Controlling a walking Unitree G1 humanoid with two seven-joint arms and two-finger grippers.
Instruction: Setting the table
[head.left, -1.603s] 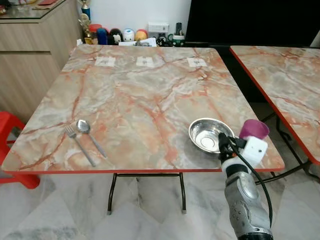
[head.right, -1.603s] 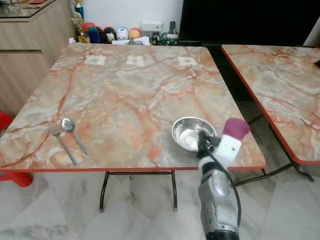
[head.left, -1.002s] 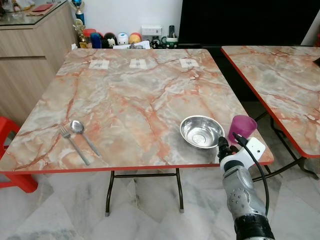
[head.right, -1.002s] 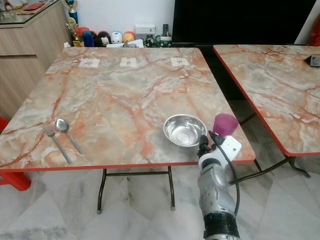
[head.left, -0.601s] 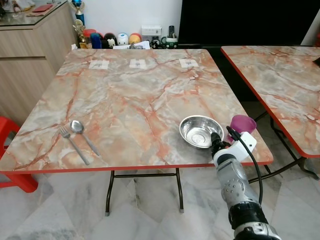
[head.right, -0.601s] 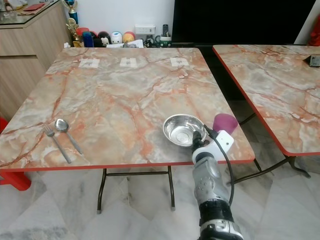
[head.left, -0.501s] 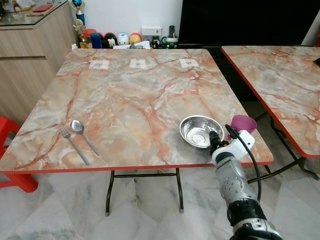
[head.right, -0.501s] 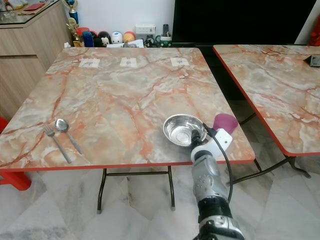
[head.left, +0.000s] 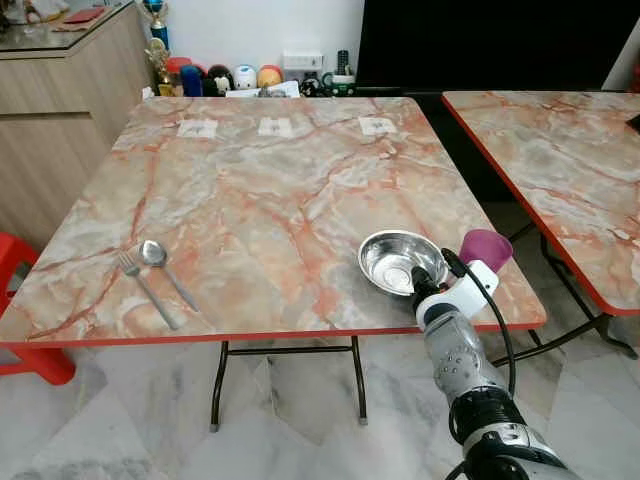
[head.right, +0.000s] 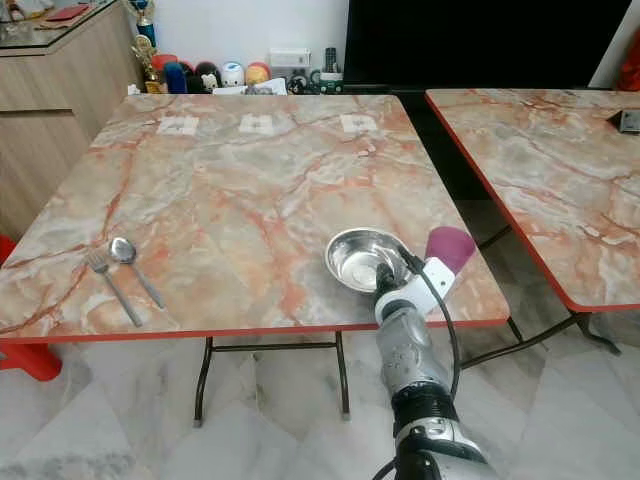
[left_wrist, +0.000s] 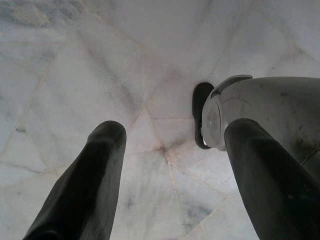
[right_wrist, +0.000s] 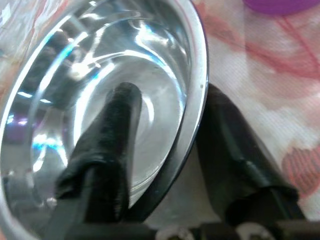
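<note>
A shiny steel bowl (head.left: 395, 262) sits near the front right of the marble table (head.left: 270, 190). Just to its right stands a purple cup (head.left: 487, 247). My right gripper (head.left: 427, 282) is at the bowl's near right rim. In the right wrist view it is open and straddles the rim: one finger (right_wrist: 117, 140) is inside the bowl (right_wrist: 75, 75) and the other finger (right_wrist: 235, 145) is outside it. A fork (head.left: 150, 290) and a spoon (head.left: 160, 258) lie side by side at the table's front left. My left gripper (left_wrist: 172, 130) hangs open over the floor.
A second marble table (head.left: 560, 150) stands to the right across a narrow gap. A red stool (head.left: 20, 265) and a wooden cabinet (head.left: 60, 100) are on the left. Small toys (head.left: 245, 75) line the wall behind. Three white labels (head.left: 275, 127) lie at the table's far side.
My right gripper has moved down a little at the bowl's rim, and one finger is now inside the bowl. The cup, fork and spoon stay put.
</note>
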